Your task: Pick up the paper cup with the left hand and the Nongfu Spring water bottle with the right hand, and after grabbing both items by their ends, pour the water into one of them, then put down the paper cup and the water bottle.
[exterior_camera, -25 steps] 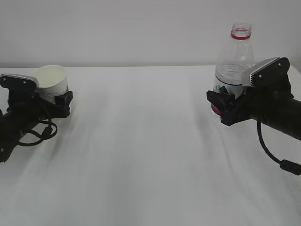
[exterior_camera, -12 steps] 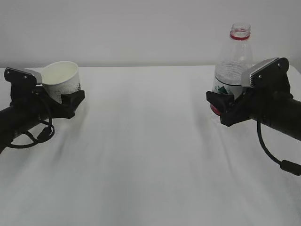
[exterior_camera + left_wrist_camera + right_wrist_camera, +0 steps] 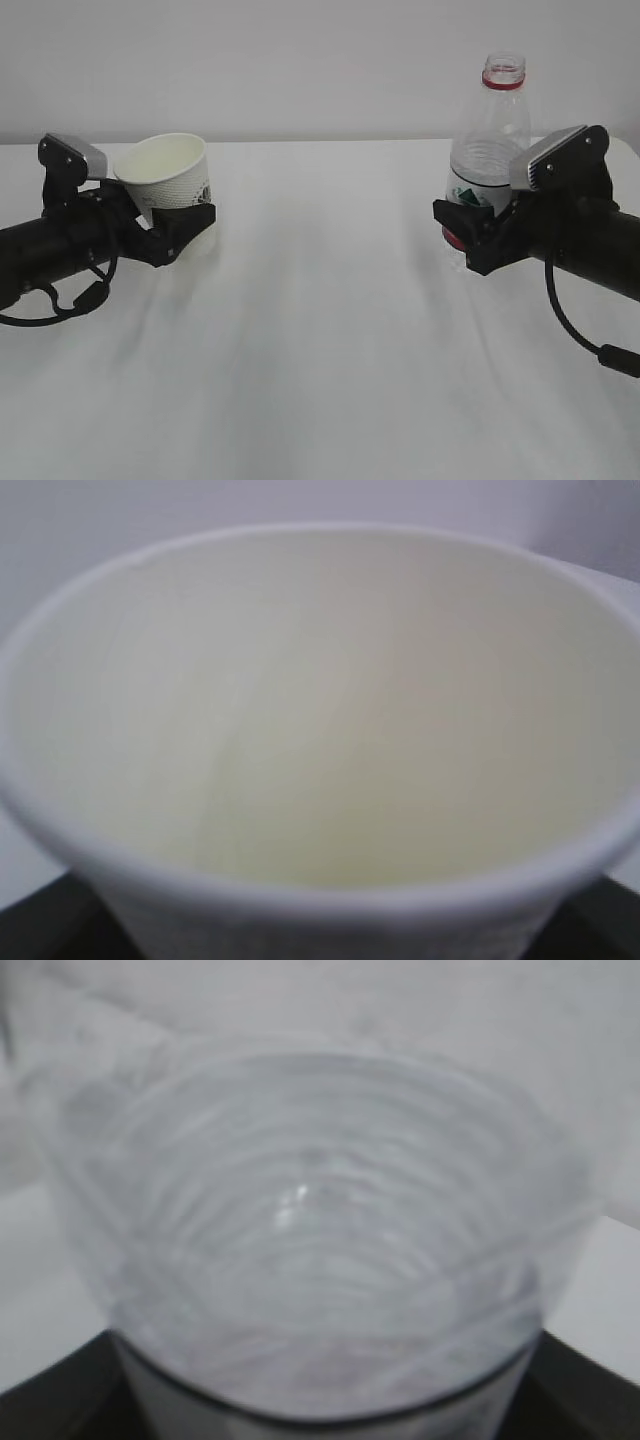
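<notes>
A plain white desk (image 3: 320, 330) is spreading across the whole lower part of the exterior view, its surface showing faint soft shadows and no markings. Behind it a pale grey-white wall (image 3: 300, 60) is rising, meeting the desk's far edge in a straight horizontal line. The same wall is showing blurred behind the objects in both wrist views.

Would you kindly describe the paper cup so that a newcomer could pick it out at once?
On the left of the white table, the left hand holds it near its base. The paper cup is short, white and tapered, with an open cream inside, unlike the tall clear water bottle opposite.
</notes>
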### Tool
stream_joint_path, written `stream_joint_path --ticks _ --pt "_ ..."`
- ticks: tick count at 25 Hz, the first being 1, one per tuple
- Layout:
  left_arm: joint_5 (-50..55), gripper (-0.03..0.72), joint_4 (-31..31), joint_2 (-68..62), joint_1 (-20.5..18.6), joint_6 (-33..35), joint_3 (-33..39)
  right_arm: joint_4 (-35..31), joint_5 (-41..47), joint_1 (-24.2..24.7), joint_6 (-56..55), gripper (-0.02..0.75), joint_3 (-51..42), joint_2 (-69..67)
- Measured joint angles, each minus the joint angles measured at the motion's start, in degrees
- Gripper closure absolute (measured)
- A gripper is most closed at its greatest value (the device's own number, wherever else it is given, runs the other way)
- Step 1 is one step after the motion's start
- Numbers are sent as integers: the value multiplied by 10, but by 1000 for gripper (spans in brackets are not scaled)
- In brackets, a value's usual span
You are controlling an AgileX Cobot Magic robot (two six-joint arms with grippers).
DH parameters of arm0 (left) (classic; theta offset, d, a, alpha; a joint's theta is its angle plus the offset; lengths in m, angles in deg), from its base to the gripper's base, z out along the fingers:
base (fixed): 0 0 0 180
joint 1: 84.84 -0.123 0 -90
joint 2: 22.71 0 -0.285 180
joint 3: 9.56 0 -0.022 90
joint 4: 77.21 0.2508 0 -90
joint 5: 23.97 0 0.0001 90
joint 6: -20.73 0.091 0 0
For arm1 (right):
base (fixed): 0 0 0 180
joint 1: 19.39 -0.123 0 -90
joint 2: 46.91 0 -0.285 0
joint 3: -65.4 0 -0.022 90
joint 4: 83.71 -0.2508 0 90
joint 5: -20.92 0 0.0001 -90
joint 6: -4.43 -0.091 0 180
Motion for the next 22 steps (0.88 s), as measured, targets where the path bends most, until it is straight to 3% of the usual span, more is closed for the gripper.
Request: stream_joint_path --ticks 10,22 --pt "0 87 128 15 5 -70 0 38 0 0 -11 195 0 0" --pt "1 88 165 15 92 -76 0 82 1 0 -24 195 0 0"
